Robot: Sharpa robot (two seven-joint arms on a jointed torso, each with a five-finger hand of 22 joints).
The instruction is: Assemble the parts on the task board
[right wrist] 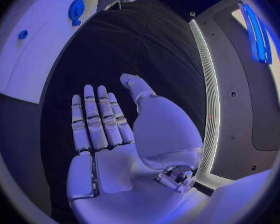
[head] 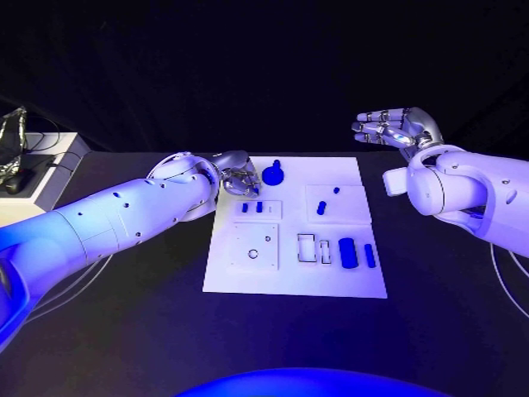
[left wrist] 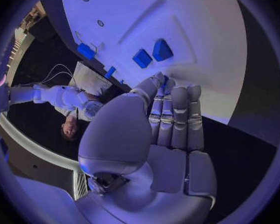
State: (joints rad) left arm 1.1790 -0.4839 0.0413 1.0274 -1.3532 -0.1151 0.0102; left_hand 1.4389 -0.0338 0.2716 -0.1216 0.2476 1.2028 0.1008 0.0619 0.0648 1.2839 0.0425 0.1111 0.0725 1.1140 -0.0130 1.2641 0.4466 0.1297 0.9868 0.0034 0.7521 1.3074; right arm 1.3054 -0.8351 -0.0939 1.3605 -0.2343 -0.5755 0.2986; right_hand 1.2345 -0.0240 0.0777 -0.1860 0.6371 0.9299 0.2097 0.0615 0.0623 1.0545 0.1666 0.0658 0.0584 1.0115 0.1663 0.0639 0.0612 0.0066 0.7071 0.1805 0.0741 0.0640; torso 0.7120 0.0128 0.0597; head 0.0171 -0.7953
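The white task board (head: 291, 277) lies in the middle of the table. A round blue part (head: 273, 174) rests at its far edge. Small blue pegs (head: 253, 207) stand in a plate in front of it, and they also show in the left wrist view (left wrist: 152, 55). More pegs (head: 321, 208) and two long blue pieces (head: 358, 253) sit further right. My left hand (head: 236, 174) is low at the board's far left corner, its fingertips beside the round part. In the left wrist view my left hand (left wrist: 168, 119) has straight fingers and the thumb drawn close, with a blue sliver at the tips; a grip is unclear. My right hand (head: 396, 126) (right wrist: 109, 129) hangs raised beyond the far right corner, fingers spread, holding nothing.
A white box (head: 26, 190) with a crumpled foil bag (head: 2, 149) stands at the table's left side. A square plate with a round hole (head: 254, 246) and slotted recesses (head: 312, 248) occupy the board's near half. Cables (head: 515, 281) trail at the right.
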